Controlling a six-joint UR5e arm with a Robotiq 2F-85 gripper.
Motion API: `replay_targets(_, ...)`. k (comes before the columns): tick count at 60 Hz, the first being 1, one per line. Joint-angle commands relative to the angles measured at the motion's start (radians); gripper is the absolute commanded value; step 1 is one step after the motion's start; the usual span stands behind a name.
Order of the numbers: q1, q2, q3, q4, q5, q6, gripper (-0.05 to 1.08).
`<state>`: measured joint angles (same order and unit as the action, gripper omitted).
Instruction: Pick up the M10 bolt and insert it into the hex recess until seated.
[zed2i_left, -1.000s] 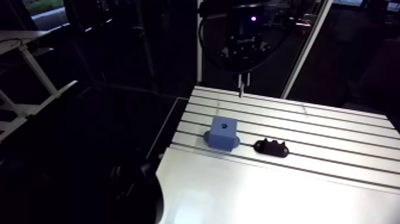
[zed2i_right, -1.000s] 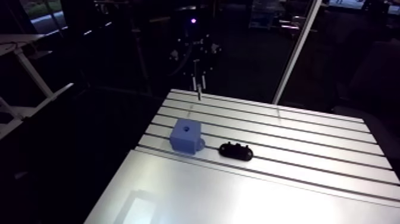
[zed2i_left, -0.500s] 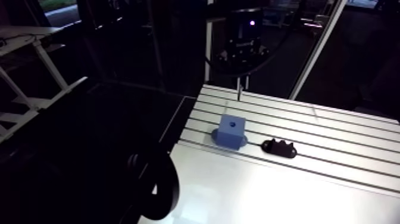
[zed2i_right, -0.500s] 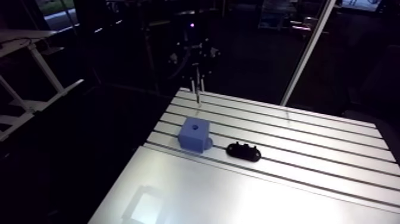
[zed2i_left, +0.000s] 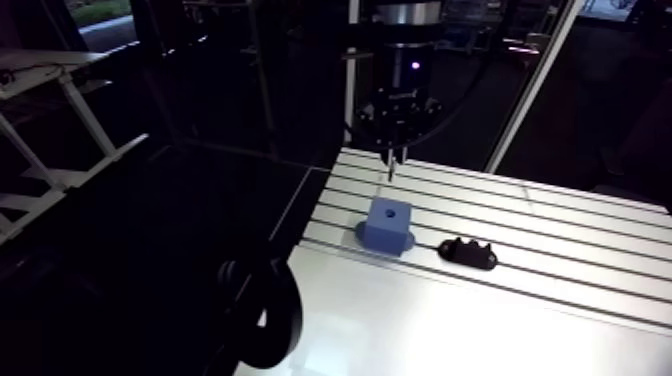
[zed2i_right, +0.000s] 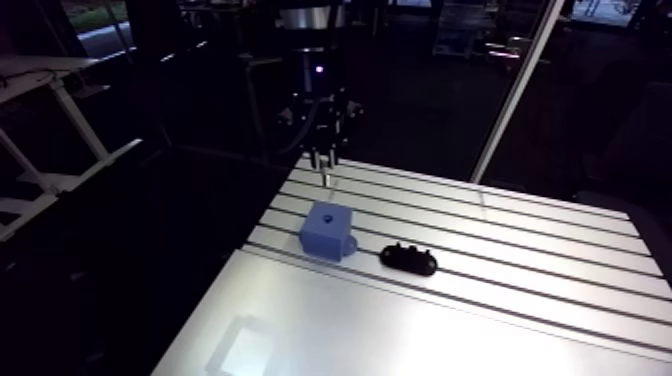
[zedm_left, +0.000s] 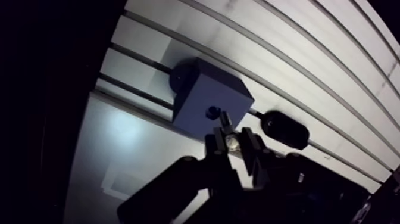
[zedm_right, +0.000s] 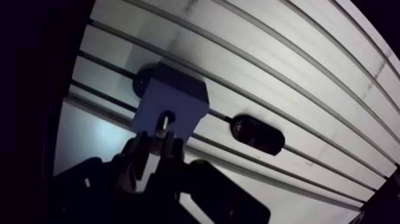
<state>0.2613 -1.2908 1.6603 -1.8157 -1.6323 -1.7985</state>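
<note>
A blue block (zedm_left: 211, 101) with a dark recess (zedm_left: 211, 111) in its top face stands near the slotted table's (zed2i_left: 560, 230) left edge. In the wrist view my gripper (zedm_left: 233, 142) is shut on a thin metal bolt (zedm_left: 227, 124), whose shank points down at the block's top, close beside the recess. In the arm view the bolt (zed2i_right: 327, 175) hangs a little above and just behind the block (zed2i_right: 327, 231), not touching it.
A black oblong fixture (zed2i_left: 469, 253) lies on the table just right of the block. The table's left edge drops off close beside the block. Slots run across the table's far half; its near half is a smooth plate (zed2i_right: 400, 330).
The gripper with the bolt has come from the table's far edge toward the block and now hangs right over it. The arm view has shifted slightly; block and fixture stay put.
</note>
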Motion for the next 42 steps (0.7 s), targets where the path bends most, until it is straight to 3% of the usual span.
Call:
replay_targets(1,-0.005,-0.001,-0.001,0.019,-0.002,0.003,1.08)
replay_targets(26,0.002,0.006,0.003,0.029,-0.011,0.003,1.08)
replay_targets(30,0.004,0.008,0.008,0.029,-0.024,0.003,1.08)
replay_targets(42,0.003,0.009,0.027,0.018,-0.03,0.003,1.08)
